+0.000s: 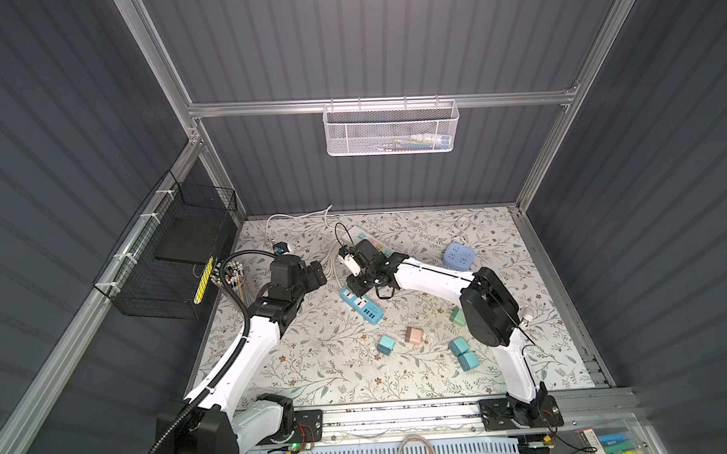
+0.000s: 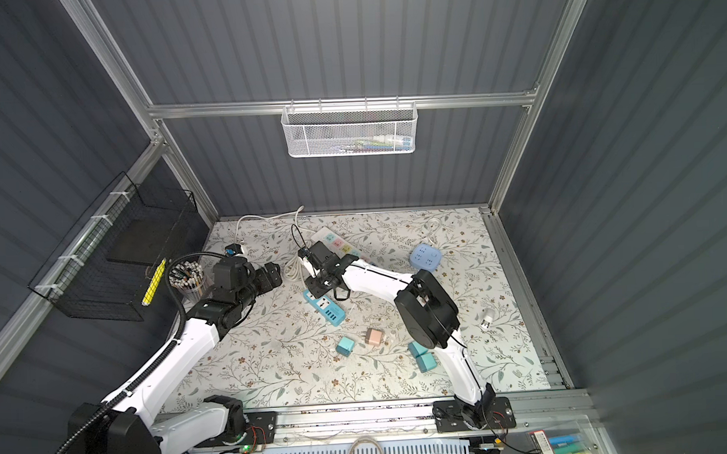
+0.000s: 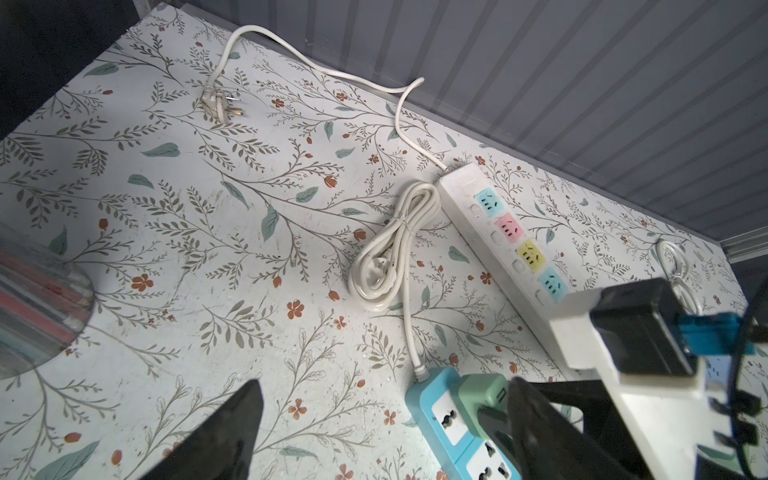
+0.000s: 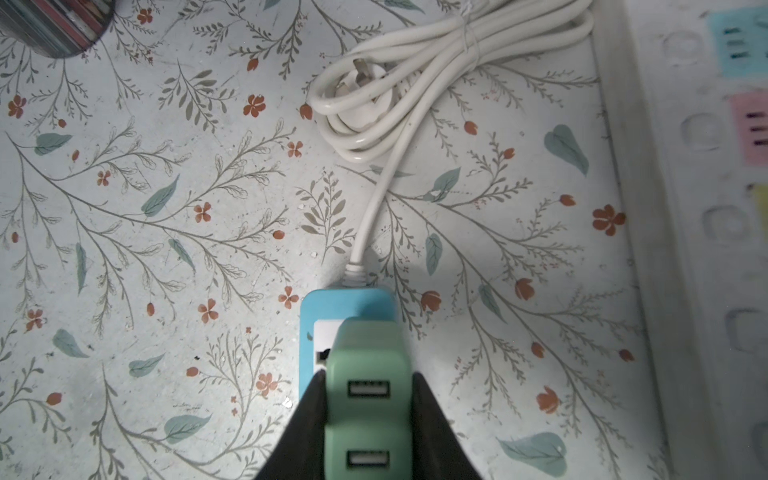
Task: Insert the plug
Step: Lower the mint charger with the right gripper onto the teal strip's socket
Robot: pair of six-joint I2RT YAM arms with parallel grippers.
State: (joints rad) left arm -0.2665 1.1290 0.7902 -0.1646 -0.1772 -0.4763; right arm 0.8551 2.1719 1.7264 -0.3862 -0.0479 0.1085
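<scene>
Right wrist view: my right gripper [image 4: 368, 376] clamps the plug [image 4: 368, 411] over the strip [image 4: 320, 307]; my left gripper [image 1: 318, 275] is released. Misaligned prongs could shove the unheld strip.

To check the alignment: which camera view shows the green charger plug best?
The right wrist view: the green charger plug is close and sharp, gripped by the right gripper over the blue power strip. The left wrist view shows one side of it. In both top views the gripper hides it.
</scene>
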